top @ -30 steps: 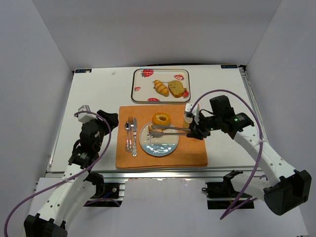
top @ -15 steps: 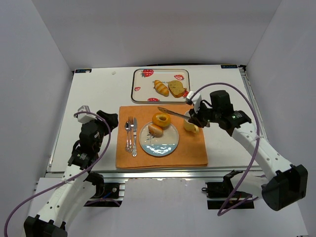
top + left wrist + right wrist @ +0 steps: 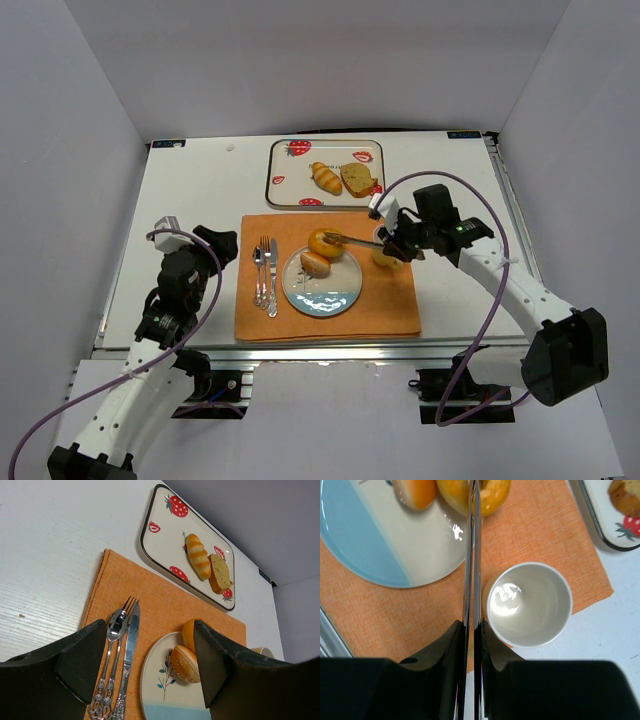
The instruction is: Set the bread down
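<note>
1. The bagel (image 3: 326, 242) lies on the far rim of the plate (image 3: 325, 297), partly overhanging the orange placemat (image 3: 390, 310). The plate sits mid-tabletop, toward the near edge. The roll (image 3: 315, 264) rests on the plate just beside the bagel.
2. The right gripper (image 3: 392, 240) is clamped tight on a pair of metal tongs (image 3: 355, 240), squeezing the two blades almost together. Their tips reach over the bagel; whether they actually pinch its ring I cannot tell.
3. The left gripper (image 3: 222, 240) hangs wide apart and empty toward the tabletop's left edge.
4. Both pieces look light, with smooth, glossy, rounded crusts, so thin metal blades are likely to slip off them.
5. The safest hold on the bagel seems to be across one side of the ring, one blade through the hole and one outside.
6. The roll probably needs pinching across its short middle, gently, since bread may dent or squirt free.
7. The white cup (image 3: 530, 605) stands close under the tongs and could be knocked.
</note>
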